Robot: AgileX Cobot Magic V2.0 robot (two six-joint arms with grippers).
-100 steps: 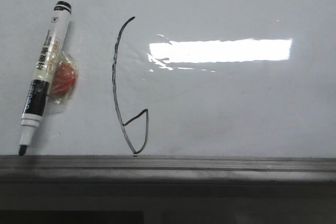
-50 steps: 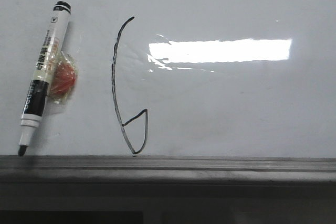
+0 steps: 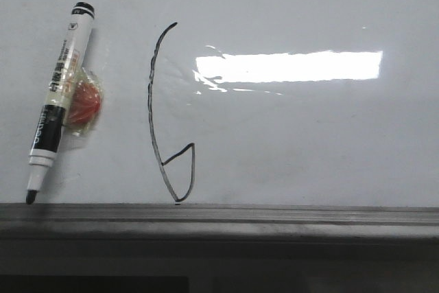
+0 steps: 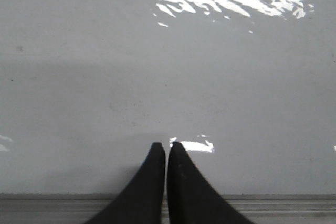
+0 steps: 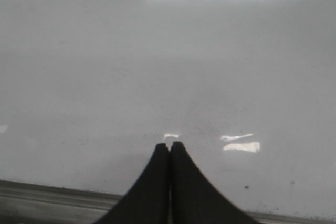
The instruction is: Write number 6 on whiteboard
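Front view shows you the number 6 (image 3: 168,114) already drawn on the whiteboard (image 3: 309,142), the marker (image 3: 58,97) lying beside it, uncapped. Writing looks finished; next, you likely only park the arms. Only the wrist views show the left claw (image 4: 166,146) and right claw (image 5: 169,145), both pressed together, empty.

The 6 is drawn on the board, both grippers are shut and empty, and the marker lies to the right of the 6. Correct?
Not quite: the front view shows the marker lying left of the number 6 on the whiteboard. The left gripper and right gripper are shut and empty.
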